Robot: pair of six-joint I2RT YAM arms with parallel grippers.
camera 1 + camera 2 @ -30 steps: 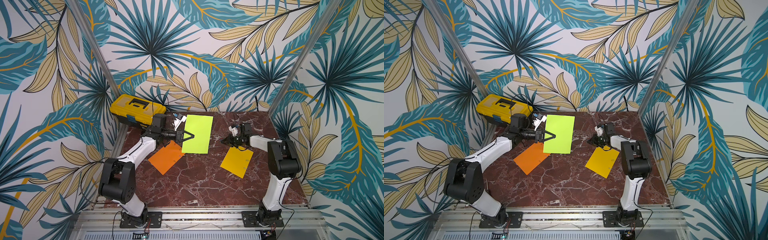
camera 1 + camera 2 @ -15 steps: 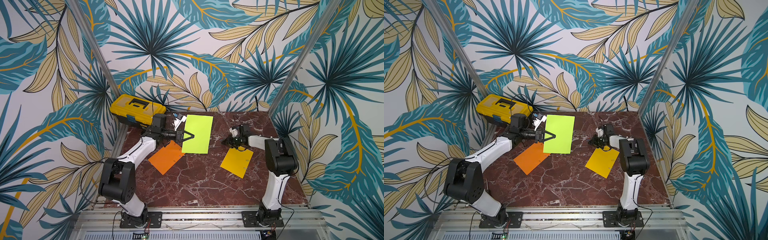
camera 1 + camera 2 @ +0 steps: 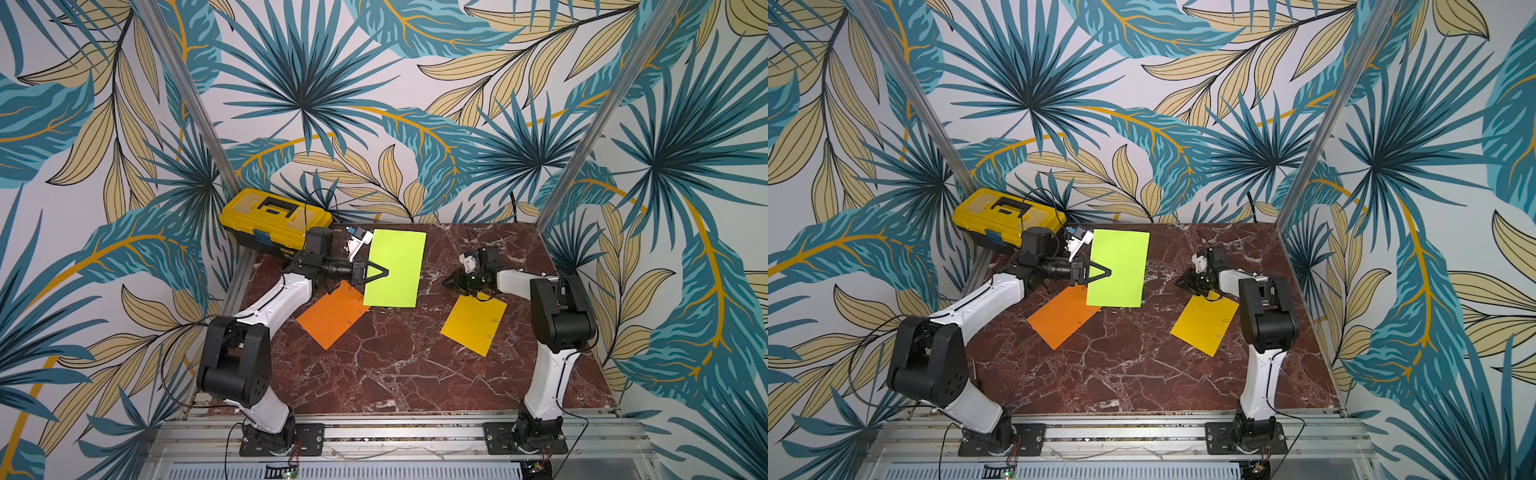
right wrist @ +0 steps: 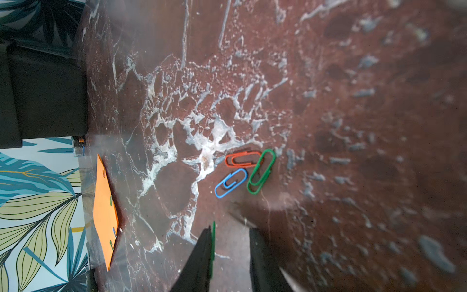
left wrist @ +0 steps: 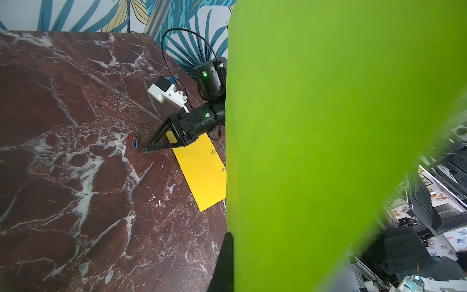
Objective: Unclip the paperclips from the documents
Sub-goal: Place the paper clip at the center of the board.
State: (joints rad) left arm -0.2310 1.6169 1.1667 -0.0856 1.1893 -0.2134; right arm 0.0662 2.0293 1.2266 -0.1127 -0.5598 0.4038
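My left gripper is shut on one edge of the lime green document, holding it upright above the table; only one finger shows beside the sheet. The orange document lies flat under it, with clips on its edge. My right gripper is open low over the marble, and a green paperclip lies against one finger. Three loose paperclips, red, blue and green, lie just ahead of it. The golden yellow document lies under the right arm, two clips on its edge.
A yellow toolbox stands at the back left corner behind the left arm. Patterned walls and metal posts close in the table on three sides. Bare marble spreads toward the front edge.
The right gripper's jaws have parted from shut. The left gripper and the green sheet have not moved.
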